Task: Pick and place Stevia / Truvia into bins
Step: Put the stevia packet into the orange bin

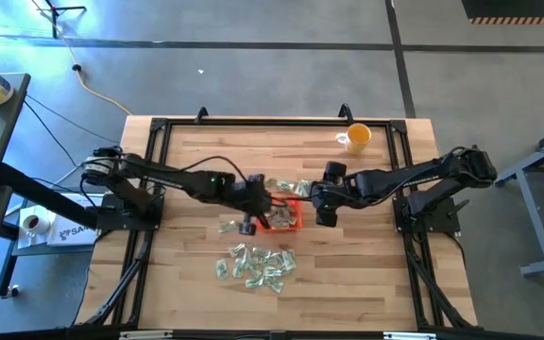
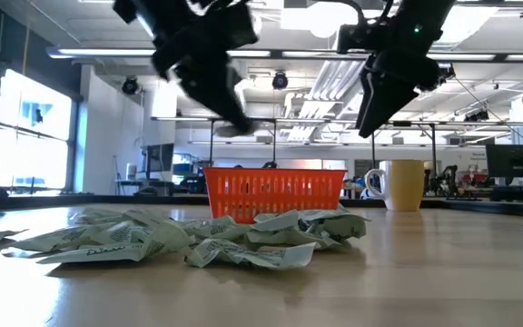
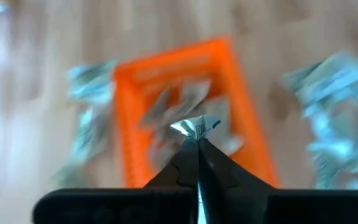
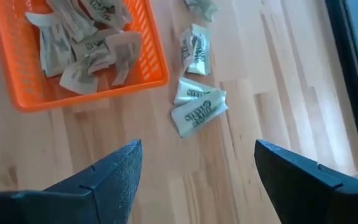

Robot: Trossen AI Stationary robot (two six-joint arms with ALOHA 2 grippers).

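The left gripper (image 3: pixel 199 138) is clamped on a single sweetener packet (image 3: pixel 197 126), pinching it by one edge only, with most of the paper sticking out past the tips. It hangs above the orange tray (image 3: pixel 128 118), which already holds several packets (image 4: pixel 86 43).

The thin edge grip is the main risk. If the paper slides between the pads while the arm moves, the packet could flutter down and land on the worktop (image 1: pixel 366 274) beside the tray instead of in it. Letting go too high above the tray invites the same miss, because a flat paper packet drifts as it falls. Coming down too low is no better: the tray's walls look shallow and it looks light, so a nudge from the tips could push it sideways or tip it.

The right gripper (image 4: pixel 197 163) is spread wide and holds nothing, hovering close beside the tray over a few loose packets (image 4: pixel 197 106) that lie just outside the tray's wall. With both arms converging on the tray, a reach by one could clip the other.

A larger heap of packets (image 1: pixel 256 264) lies on the worktop on the near side of the tray, well apart from it. These are crumpled and overlapping, so a later grab there could catch two at once and shed one on the way.
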